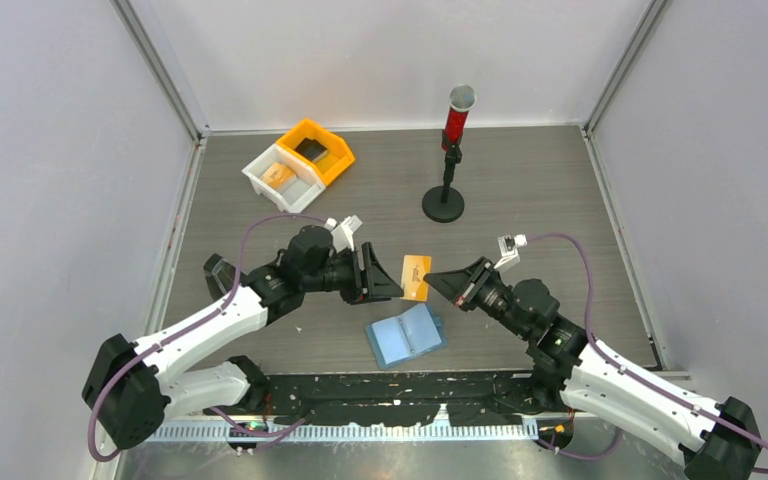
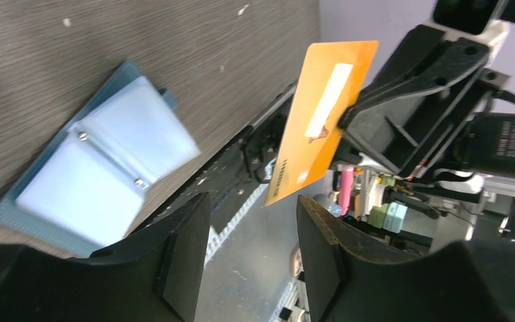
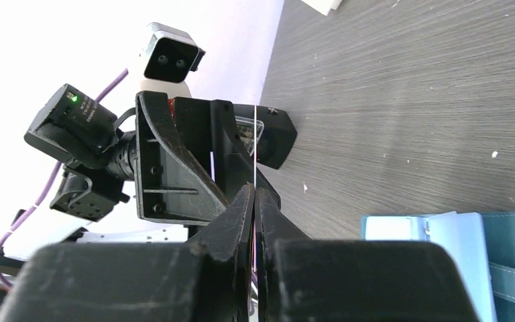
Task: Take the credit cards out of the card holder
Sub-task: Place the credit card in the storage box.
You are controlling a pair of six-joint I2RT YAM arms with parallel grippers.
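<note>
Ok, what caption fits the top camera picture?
Right end effector pinches the orange card near the open blue card holder; left end effector stands open beside it.

Site: robot test cell, laboratory type. Your evidence, listed from the pincers outward.
- Under both: grey wood-grain table (image 1: 540,190).
- Beyond and to either outer side of your left gripper (image 1: 398,280) and right gripper (image 1: 430,280): plain white panel walls (image 1: 50,150), joined by aluminium frame posts (image 1: 160,68).
- Beyond the right gripper: red microphone (image 1: 455,125) on a black stand.
- Beyond the left gripper: orange and white parts bins (image 1: 340,160).
- Behind both grippers, at your arm bases: black mounting plate (image 1: 390,385), toothed metal rail (image 1: 360,432), purple cables (image 1: 558,236).
</note>
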